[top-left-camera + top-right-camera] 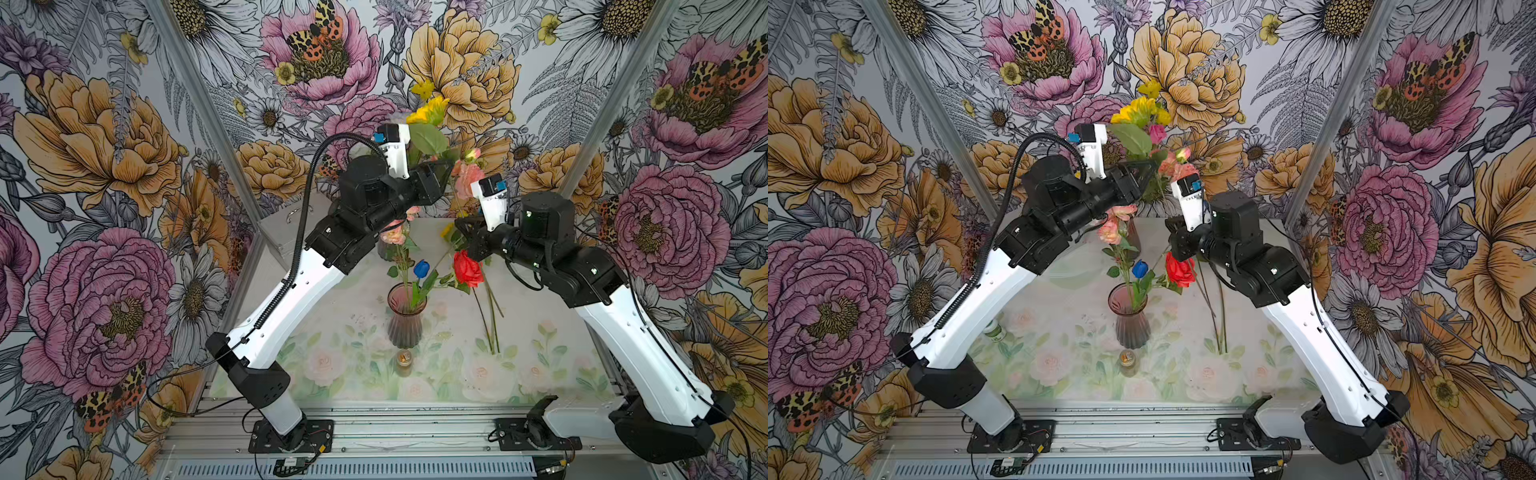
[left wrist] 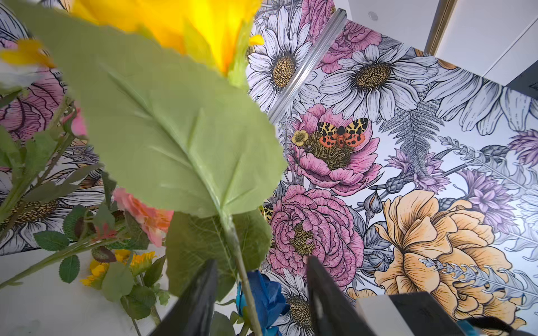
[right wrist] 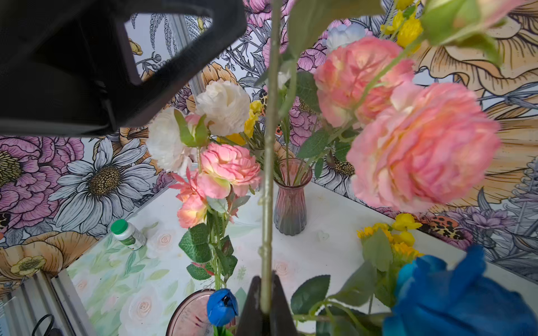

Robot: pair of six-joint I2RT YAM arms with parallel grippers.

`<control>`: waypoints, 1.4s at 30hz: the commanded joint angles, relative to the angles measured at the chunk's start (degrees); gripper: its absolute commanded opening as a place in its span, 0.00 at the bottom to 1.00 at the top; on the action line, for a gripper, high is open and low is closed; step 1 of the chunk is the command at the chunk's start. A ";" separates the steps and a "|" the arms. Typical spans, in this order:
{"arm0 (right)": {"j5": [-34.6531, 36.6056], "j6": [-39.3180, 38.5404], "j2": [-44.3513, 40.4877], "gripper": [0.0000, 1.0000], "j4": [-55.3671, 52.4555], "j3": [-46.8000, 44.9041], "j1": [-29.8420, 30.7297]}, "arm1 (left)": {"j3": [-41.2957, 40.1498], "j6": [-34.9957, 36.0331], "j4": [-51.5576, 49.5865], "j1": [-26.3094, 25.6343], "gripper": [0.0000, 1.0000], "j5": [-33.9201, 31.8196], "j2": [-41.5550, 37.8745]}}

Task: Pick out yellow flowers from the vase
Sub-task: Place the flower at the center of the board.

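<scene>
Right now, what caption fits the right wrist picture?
Right gripper pinches a green stem, with pink roses and a vase beyond.

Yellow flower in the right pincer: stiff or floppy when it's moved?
Probably fairly stiff: the stem stands straight above the right pincer. Likely top-heavy: yellow head and broad leaf sit high, so it may sway. Thin stem might twist in the grip.

No legible text, number, brand or sign appears in any view. The label on the green-capped white bottle (image 3: 128, 234) carries print too blurred to read.
</scene>
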 commanded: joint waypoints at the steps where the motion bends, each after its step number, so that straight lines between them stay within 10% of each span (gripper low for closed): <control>1: 2.08 -0.78 -1.50 0.00 0.96 1.06 -0.03 | -0.57 4.68 -0.67 -0.48 0.98 1.78 -0.55; 17: 20.57 0.02 -9.58 0.00 -2.98 2.25 -5.26 | -11.88 26.75 -10.82 -2.37 0.99 -13.07 -13.71; 29: 20.69 6.00 -4.42 0.00 -4.75 -6.30 -22.72 | -32.74 24.21 -10.84 1.58 0.99 -17.67 -32.31; 42: 11.64 8.03 12.79 0.00 4.92 -18.25 -24.82 | -51.37 18.68 -10.84 8.88 0.99 -15.62 -44.39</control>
